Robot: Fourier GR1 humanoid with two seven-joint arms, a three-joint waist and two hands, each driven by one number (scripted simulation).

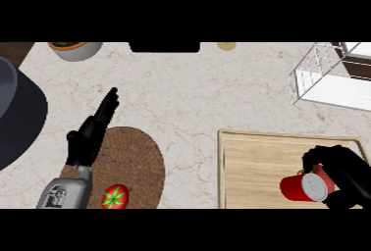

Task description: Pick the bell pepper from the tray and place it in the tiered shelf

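red object (299,188) inside curled right robot hand (348,172), over tray (253,162)

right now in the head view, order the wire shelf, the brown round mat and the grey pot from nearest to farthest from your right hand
1. wire shelf, upper right, beyond the right hand, which holds a red object.
2. brown round mat, lower left.
3. grey pot, top left corner.

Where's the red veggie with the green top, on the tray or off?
Off: the red veggie lies on the brown mat, left of the wooden tray.
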